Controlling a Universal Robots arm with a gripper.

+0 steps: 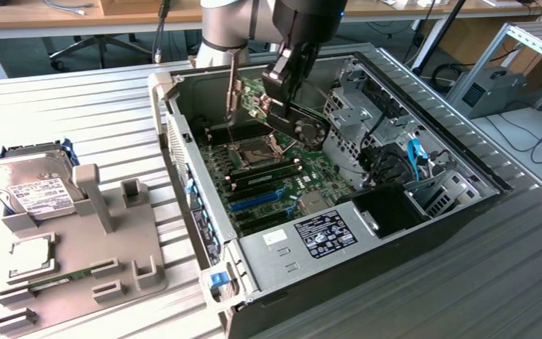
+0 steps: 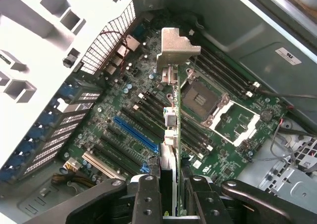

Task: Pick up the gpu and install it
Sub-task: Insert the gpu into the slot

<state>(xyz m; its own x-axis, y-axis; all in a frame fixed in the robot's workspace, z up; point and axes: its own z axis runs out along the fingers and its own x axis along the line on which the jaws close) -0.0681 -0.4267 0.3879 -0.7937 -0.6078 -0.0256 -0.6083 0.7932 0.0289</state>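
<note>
The gpu (image 2: 174,115) is clamped edge-on in the gripper (image 2: 171,184), with its silver bracket (image 2: 177,48) at the end farthest from the gripper. The card is held over the motherboard (image 2: 114,120) inside the open computer case (image 1: 365,282). A blue slot (image 2: 136,134) lies below the gripper, just beside the card's line.

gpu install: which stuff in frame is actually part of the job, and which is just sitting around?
In the job:
- gpu, gripped in the hand
- motherboard beneath it
- open case

Lying about:
- hard drive
- square silver chip
- memory stick
- grey tray holding all three, beside the case
</note>
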